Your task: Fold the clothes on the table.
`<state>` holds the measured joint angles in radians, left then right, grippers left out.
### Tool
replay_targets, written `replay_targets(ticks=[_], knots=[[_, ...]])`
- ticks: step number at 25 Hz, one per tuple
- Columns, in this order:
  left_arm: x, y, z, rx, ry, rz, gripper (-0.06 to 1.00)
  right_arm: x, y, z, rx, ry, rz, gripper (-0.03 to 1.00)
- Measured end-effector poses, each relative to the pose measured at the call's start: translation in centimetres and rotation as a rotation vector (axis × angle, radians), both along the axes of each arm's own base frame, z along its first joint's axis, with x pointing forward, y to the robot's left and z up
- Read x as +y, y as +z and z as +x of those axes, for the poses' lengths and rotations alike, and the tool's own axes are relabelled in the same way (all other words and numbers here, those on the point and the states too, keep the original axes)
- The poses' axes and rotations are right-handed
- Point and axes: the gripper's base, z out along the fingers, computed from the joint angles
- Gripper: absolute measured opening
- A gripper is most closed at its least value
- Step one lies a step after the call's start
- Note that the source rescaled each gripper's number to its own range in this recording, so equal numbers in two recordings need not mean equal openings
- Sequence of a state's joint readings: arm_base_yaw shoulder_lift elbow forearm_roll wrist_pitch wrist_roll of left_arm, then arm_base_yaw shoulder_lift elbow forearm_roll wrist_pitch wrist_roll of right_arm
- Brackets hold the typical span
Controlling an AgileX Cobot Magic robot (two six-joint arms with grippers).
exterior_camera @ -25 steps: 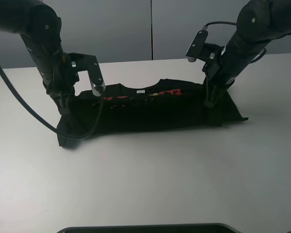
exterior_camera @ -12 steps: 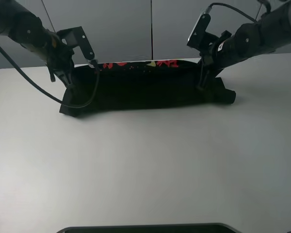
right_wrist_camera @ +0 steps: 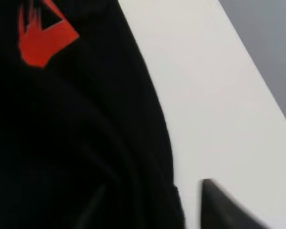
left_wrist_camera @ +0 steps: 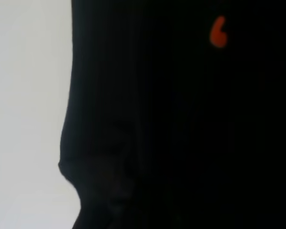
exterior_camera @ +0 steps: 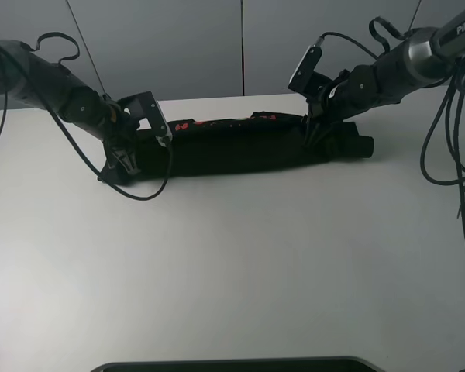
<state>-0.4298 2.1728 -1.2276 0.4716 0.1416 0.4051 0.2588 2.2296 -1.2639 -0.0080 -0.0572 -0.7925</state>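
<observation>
T-shirt (exterior_camera: 232, 151), black, is the one garment you have; it sits well back from the near edge of the white tabletop (exterior_camera: 232, 263), folded into a long narrow band that runs from side to side. A black cable (exterior_camera: 143, 194) loops onto the tabletop just in front of the band's left end.

Your left gripper (exterior_camera: 122, 161) is down at that left end, its tip against the dark cloth. Your right gripper (exterior_camera: 313, 141) is pressed into the cloth near the right end, with a short stub of fabric reaching past it. I cannot tell whether your left gripper is clenched on the fabric or released, though your right one is opening to release it; black metal and black cloth merge in the high view. Both wrist views show mostly shirt, though a blurred dark wedge (right_wrist_camera: 224, 205) shows in the right one.

Red print (exterior_camera: 187, 124) shows along the band's far edge. A grey wall (exterior_camera: 178, 46) stands behind the tabletop.
</observation>
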Motion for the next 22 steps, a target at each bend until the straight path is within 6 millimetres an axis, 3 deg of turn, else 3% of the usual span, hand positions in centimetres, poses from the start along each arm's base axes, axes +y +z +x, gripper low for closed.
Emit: replay_targets(ticks=[3, 5, 7, 10, 13, 17, 22], knots=[[-0.2, 0.5, 0.4, -0.001, 0.074, -0.056, 0.13, 0.1, 1.8, 0.5, -0.044, -0.018, 0.028, 0.73], [-0.3, 1.9, 0.9, -0.017, 0.129, -0.094, 0.33, 0.2, 4.4, 0.7, -0.089, -0.040, 0.062, 0.76], [-0.5, 4.5, 1.4, -0.052, 0.166, -0.124, 0.56, 0.1, 7.8, 0.6, -0.144, -0.062, 0.103, 0.76], [-0.7, 10.0, 1.7, -0.105, 0.280, -0.259, 0.90, -0.1, 13.0, -0.4, -0.186, -0.103, 0.182, 0.76], [-0.6, 14.7, 1.0, -0.080, 0.429, -0.411, 0.99, -1.6, 16.3, -1.8, -0.102, -0.236, 0.326, 0.76], [0.0, 17.6, -0.9, 0.035, 0.552, -0.457, 1.00, -4.9, 15.9, -2.8, 0.128, -0.438, 0.443, 0.78], [0.2, 17.2, -2.4, 0.212, 0.661, -0.445, 1.00, -8.7, 12.0, -2.5, 0.358, -0.626, 0.547, 0.87]])
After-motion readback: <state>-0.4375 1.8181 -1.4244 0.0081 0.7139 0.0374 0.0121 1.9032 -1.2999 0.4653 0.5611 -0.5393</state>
